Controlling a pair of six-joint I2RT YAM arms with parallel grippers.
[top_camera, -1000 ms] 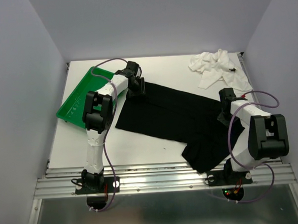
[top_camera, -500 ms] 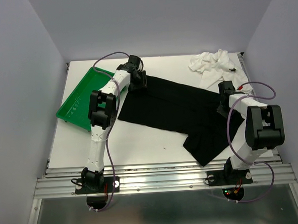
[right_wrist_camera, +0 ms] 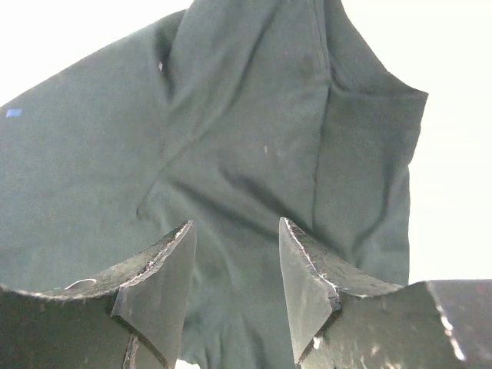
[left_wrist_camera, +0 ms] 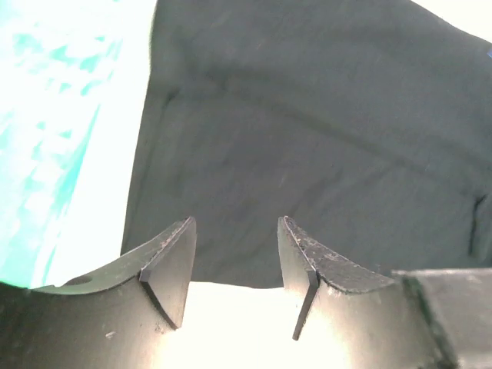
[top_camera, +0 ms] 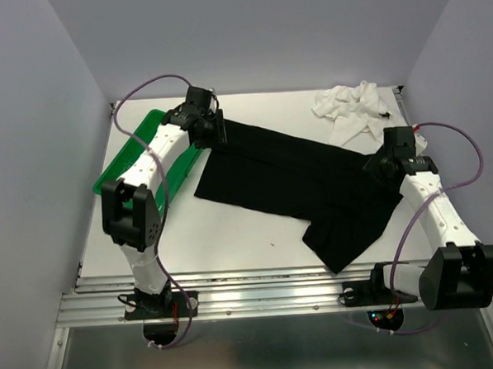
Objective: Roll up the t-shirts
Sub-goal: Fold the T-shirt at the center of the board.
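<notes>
The black t-shirt (top_camera: 287, 178) lies spread flat and slantwise across the table, with one end bunched toward the front right. My left gripper (top_camera: 214, 136) hovers open at its back left corner, just off the cloth's edge (left_wrist_camera: 307, 138), with nothing between the fingers (left_wrist_camera: 173, 269). My right gripper (top_camera: 378, 166) stands open above the shirt's right end (right_wrist_camera: 231, 131), also holding nothing. The white t-shirt (top_camera: 358, 108) lies crumpled at the back right corner.
A green tray (top_camera: 130, 166) sits tilted at the left of the table, partly under my left arm. The table's front rail (top_camera: 268, 287) runs along the near edge. Grey walls close in the left, right and back.
The right gripper has opened and let go of the black shirt, and its arm has swung out to the right. The left arm's elbow swung left, and its gripper shifted slightly back and left.
</notes>
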